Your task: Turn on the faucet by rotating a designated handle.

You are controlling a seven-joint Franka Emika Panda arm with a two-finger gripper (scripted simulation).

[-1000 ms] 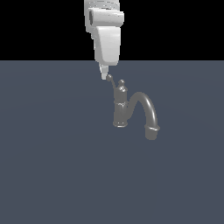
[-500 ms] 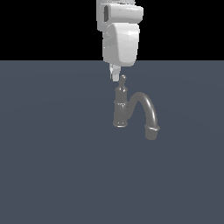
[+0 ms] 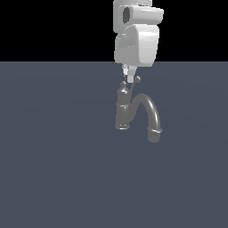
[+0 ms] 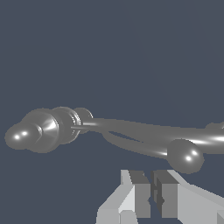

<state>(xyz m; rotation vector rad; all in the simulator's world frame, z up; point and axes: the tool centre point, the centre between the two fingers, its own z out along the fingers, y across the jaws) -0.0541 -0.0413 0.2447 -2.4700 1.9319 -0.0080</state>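
The grey faucet (image 3: pixel 123 111) stands upright on the dark floor, and its thick arched spout (image 3: pixel 152 112) curves toward the exterior view's right. The thin handle (image 3: pixel 137 80) rises from the column top and ends in a small ball. My gripper (image 3: pixel 129 75) hangs straight down just above the column top, close beside the ball on the exterior view's left. The fingers are shut with nothing between them. In the wrist view the column (image 4: pixel 57 127) with its knob lies sideways. There the handle's ball (image 4: pixel 186 155) sits just ahead of my gripper (image 4: pixel 152 192). I cannot tell whether they touch.
A flat dark grey floor (image 3: pixel 53 178) spreads around the faucet. Nothing else stands on it.
My gripper has moved toward the exterior view's right, from left of the column to right above its top. The handle's ball now shows to the right of the fingers.
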